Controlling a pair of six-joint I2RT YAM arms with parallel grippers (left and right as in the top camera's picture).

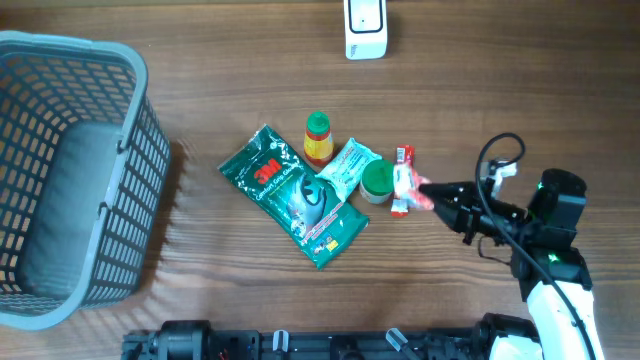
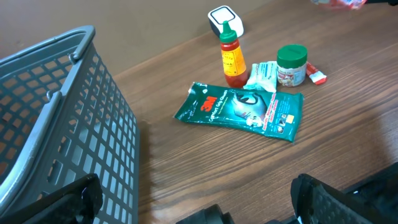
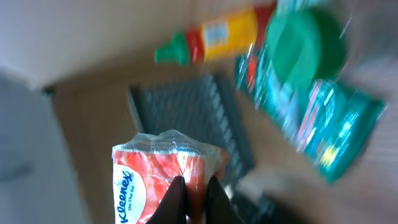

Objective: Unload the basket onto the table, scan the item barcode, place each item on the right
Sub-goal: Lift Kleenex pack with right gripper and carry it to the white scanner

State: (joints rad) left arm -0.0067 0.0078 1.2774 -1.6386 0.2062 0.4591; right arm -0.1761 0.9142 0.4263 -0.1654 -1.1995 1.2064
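My right gripper (image 1: 424, 194) is shut on a red and white Kleenex tissue pack (image 1: 404, 188), pinching its clear wrapper just right of the cluster of goods. The right wrist view shows the pack (image 3: 158, 177) with the two dark fingers closed on its lower edge at my right gripper (image 3: 194, 186). The white barcode scanner (image 1: 365, 27) stands at the far edge of the table, well apart from the pack; it also shows as a scanner (image 2: 224, 18) behind the goods. My left gripper (image 2: 202, 199) is open over bare wood, holding nothing.
A grey mesh basket (image 1: 125, 130) fills the left side. Mid-table lie a green 3M packet (image 1: 295, 195), a red sauce bottle (image 1: 318, 138), a white-teal sachet (image 1: 348, 165), a green-lidded jar (image 1: 377, 181) and a small red item (image 1: 404, 155).
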